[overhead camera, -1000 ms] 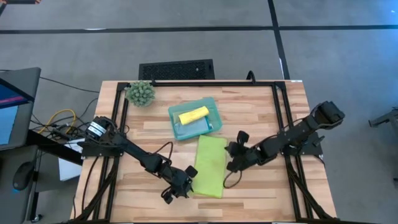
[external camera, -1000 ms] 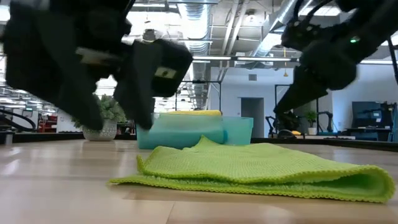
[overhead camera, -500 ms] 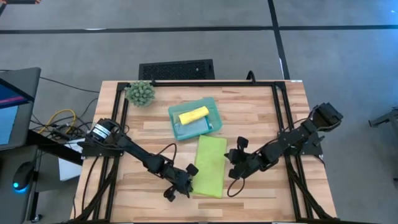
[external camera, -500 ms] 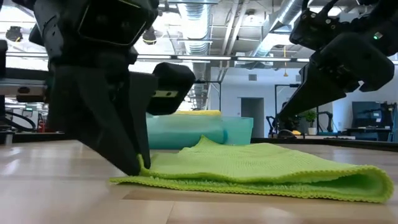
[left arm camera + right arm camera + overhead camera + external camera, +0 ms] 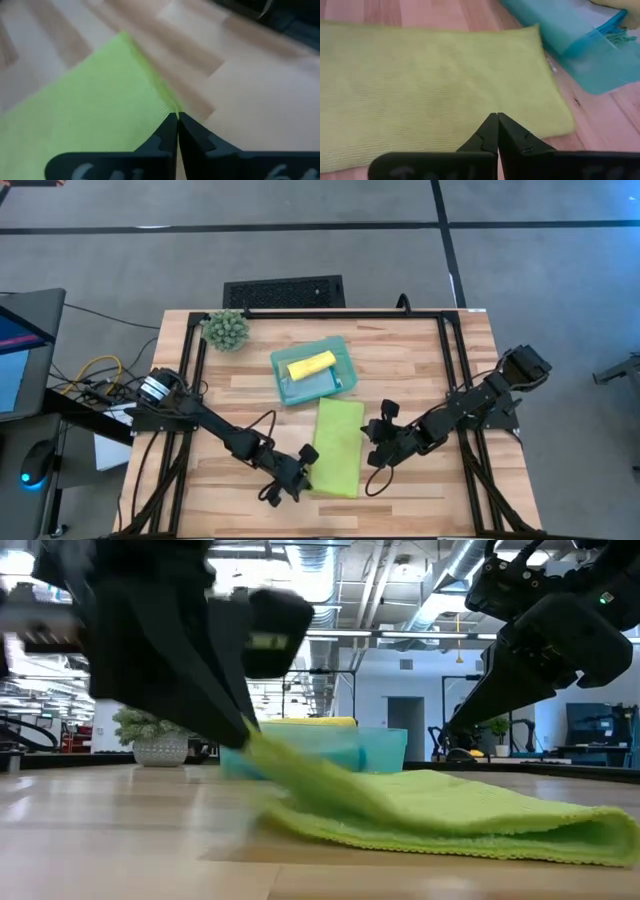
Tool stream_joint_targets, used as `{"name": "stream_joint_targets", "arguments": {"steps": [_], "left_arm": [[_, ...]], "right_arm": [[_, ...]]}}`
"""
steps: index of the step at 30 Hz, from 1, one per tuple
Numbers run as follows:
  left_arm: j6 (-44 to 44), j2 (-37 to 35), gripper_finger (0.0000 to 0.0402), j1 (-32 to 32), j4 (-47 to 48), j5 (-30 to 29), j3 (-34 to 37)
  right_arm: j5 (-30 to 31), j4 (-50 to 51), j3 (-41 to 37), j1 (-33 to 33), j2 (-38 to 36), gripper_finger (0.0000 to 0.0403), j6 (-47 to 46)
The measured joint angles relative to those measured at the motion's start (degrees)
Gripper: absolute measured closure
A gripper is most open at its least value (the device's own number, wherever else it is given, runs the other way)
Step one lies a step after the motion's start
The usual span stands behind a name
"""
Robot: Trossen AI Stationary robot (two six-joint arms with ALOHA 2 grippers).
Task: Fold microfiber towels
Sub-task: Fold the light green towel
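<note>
The lime green towel [image 5: 340, 442], folded into a long strip, lies in the middle of the table, running near to far. My left gripper [image 5: 304, 477] is at its near left corner, shut on it. In the low view that corner rises off the wood to the fingertips [image 5: 245, 726]. The rest of the towel [image 5: 450, 805] lies flat. My right gripper [image 5: 368, 450] is shut above the towel's right long edge [image 5: 555, 125]; I cannot tell whether it touches the cloth. A yellow towel [image 5: 312, 363] and a light blue one [image 5: 318, 386] lie in the teal tray [image 5: 282, 364]. My left gripper pinches the lime towel's near left corner [image 5: 167, 107] between its two fingertips. It comes slanting down from the table's left. The corner is lifted clear of the table and slopes down to the rest of the towel, which lies on the wood. How many layers it holds does not show.
The teal tray stands just beyond the towel's far end. A spiky green plant ball [image 5: 227, 330] sits at the far left corner. A black frame [image 5: 440, 315] runs along the far and side edges. Bare wood lies left and right of the towel.
My left gripper has shut on the towel's near left corner and raised it. That corner now stands off the table while the rest of the towel stays where it was. My right gripper has moved a little toward the near edge, beside the towel's right edge.
</note>
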State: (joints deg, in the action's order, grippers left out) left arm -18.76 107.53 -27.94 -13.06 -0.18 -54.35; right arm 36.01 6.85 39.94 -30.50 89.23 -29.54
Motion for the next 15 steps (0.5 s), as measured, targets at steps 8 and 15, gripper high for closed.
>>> {"name": "stream_joint_targets", "arguments": {"steps": [8,15], "left_arm": [[-0.49,-0.83,0.0401,-1.43,-0.21,6.31,-0.03],[-0.22,1.03,0.0401,-1.42,0.64,8.57,-0.02]], "right_arm": [[0.00,0.04,0.00,0.00,0.00,0.0379,0.00],[0.00,0.08,0.03,0.08,-0.05,0.0375,-0.40]]}}
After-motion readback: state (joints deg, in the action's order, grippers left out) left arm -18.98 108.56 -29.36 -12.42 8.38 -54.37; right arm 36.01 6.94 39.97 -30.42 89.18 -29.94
